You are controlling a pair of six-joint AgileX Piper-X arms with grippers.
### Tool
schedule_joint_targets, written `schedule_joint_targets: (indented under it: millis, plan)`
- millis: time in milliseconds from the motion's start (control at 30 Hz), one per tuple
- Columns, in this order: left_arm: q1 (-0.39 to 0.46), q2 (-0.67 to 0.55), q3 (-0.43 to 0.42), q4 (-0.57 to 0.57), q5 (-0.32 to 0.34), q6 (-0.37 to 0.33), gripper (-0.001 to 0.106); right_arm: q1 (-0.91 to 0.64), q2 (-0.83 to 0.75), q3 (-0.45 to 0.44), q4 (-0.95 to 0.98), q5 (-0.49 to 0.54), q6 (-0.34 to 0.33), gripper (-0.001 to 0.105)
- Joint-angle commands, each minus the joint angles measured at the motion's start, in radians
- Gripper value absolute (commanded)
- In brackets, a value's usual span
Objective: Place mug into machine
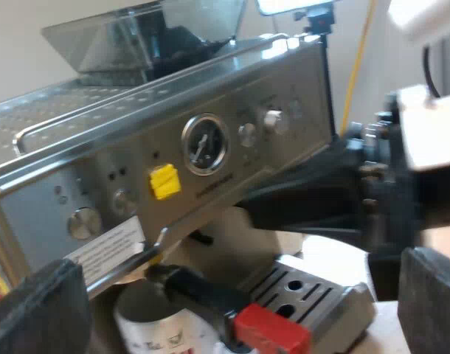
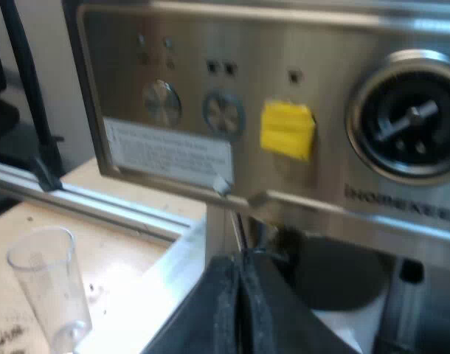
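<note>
A white mug (image 1: 153, 327) stands under the espresso machine's (image 1: 210, 110) front, beside the drip tray (image 1: 313, 291). The holder's dark handle with its red end (image 1: 273, 330) juts out over the mug. My left gripper (image 1: 238, 299) is open, its fingers (image 1: 40, 313) wide apart and well back from the mug and handle. My right gripper (image 2: 240, 310) is shut close under the machine's front panel (image 2: 284, 66), with nothing visible between its fingers. A white rim, probably the mug (image 2: 350, 326), lies just past them.
The bean hopper (image 1: 147, 33) sits on the machine's top. A pressure gauge (image 1: 204, 144), knobs and a yellow sticker (image 1: 164, 181) mark the panel. An empty measuring glass (image 2: 49, 291) stands on the wooden table beside the machine. The right arm (image 1: 336, 195) reaches across near the panel.
</note>
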Motion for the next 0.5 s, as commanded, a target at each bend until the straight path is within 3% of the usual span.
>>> schedule_joint_targets:
  millis: [33, 233, 500]
  plan:
    - [-0.005, -0.006, -0.006, -0.016, 0.046, 0.005, 0.085, -0.017, 0.040, -0.058, -0.038, 0.012, -0.046, 0.000]
    - [-0.005, -0.006, -0.006, -0.016, 0.046, 0.005, 0.085, -0.051, 0.120, -0.144, -0.038, 0.026, -0.053, 0.000]
    - [-0.005, -0.006, -0.006, -0.016, 0.046, 0.005, 0.085, -0.101, 0.167, -0.172, -0.038, 0.035, -0.053, 0.000]
